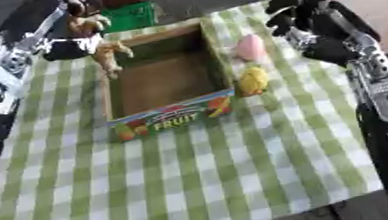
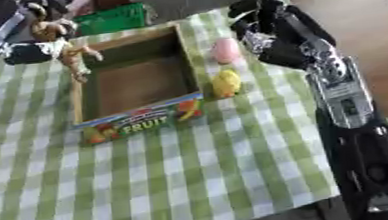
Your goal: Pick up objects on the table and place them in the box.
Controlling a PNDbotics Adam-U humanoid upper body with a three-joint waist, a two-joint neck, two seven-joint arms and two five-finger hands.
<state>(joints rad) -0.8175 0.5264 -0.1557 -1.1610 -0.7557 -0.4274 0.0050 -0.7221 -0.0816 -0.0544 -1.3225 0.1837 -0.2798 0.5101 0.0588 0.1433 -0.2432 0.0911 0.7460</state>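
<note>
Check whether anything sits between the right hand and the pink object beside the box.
Nothing visible does. The right hand hovers just right of the pink object, with only bare checked tablecloth between them. The yellow object lies nearer the camera, beside the box, off that line.

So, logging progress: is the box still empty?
Empty: the box shows only bare brown floor; the pink and yellow objects lie outside.

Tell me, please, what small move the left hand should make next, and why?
Probably a short shift to the right, then opening the fingers. The left hand is shut on a tan toy animal that hangs at the left wall of the fruit box, its legs about over the rim. The box floor looks bare, so a release further in should land it inside. The right hand hovers beyond the pink toy and yellow toy.
</note>
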